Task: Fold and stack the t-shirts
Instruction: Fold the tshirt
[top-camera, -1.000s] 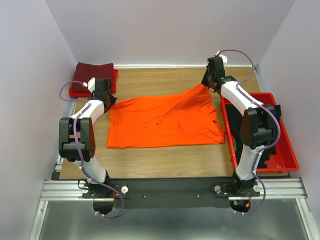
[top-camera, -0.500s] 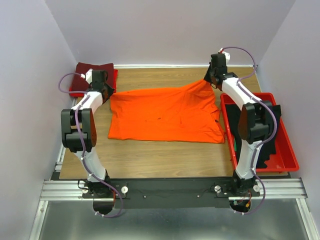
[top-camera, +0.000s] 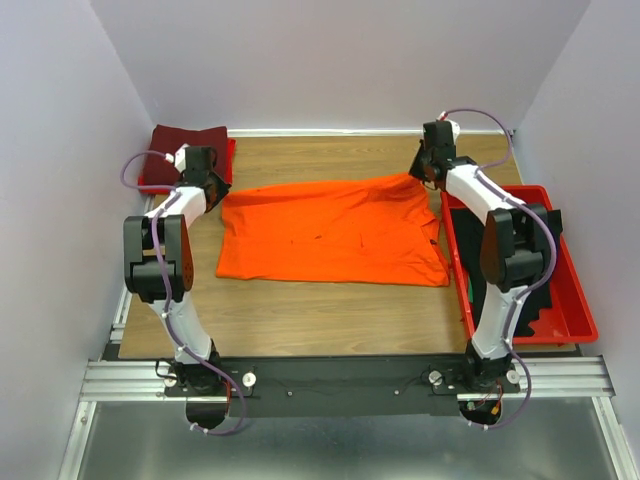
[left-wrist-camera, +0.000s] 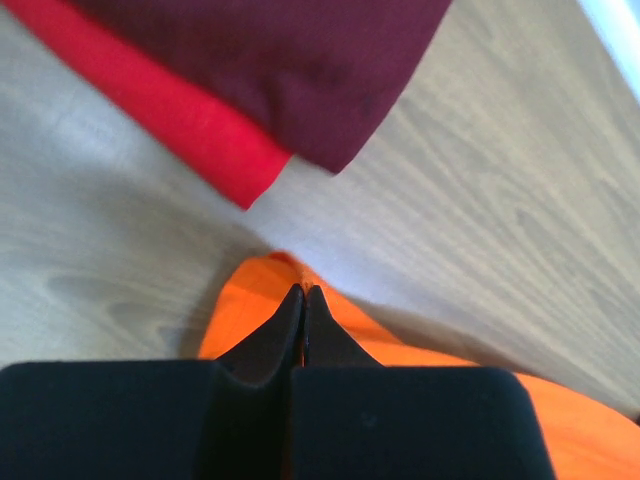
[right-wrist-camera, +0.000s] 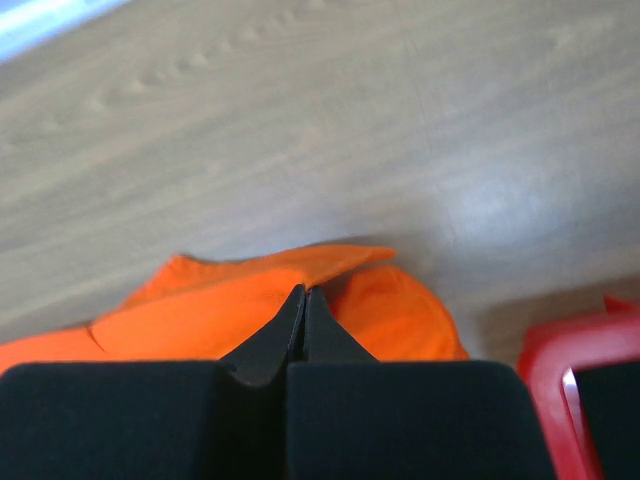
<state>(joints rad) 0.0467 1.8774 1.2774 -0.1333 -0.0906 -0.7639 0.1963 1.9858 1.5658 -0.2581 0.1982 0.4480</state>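
Note:
A bright orange t-shirt (top-camera: 330, 230) lies spread across the middle of the wooden table. My left gripper (top-camera: 210, 188) is shut on its far left corner; in the left wrist view the fingertips (left-wrist-camera: 303, 292) pinch orange cloth (left-wrist-camera: 235, 320) just above the wood. My right gripper (top-camera: 420, 172) is shut on the far right corner, where the right wrist view shows the tips (right-wrist-camera: 303, 290) closed on an orange fold (right-wrist-camera: 200, 310). A folded maroon t-shirt (top-camera: 188, 140) rests on a red one (top-camera: 150, 183) at the back left, also seen as maroon (left-wrist-camera: 260, 60) over red (left-wrist-camera: 170, 110).
A red plastic tray (top-camera: 575, 290) stands along the right edge with black cloth (top-camera: 540, 290) and a bit of green (top-camera: 463, 290) in it; its corner (right-wrist-camera: 570, 350) shows beside my right gripper. White walls close the table at the back and both sides.
Both grippers kept hold of the shirt's far edge near the back of the table, and the right one came down a little. The right corner, raised before, is still held above the wood and the shirt lies flatter.

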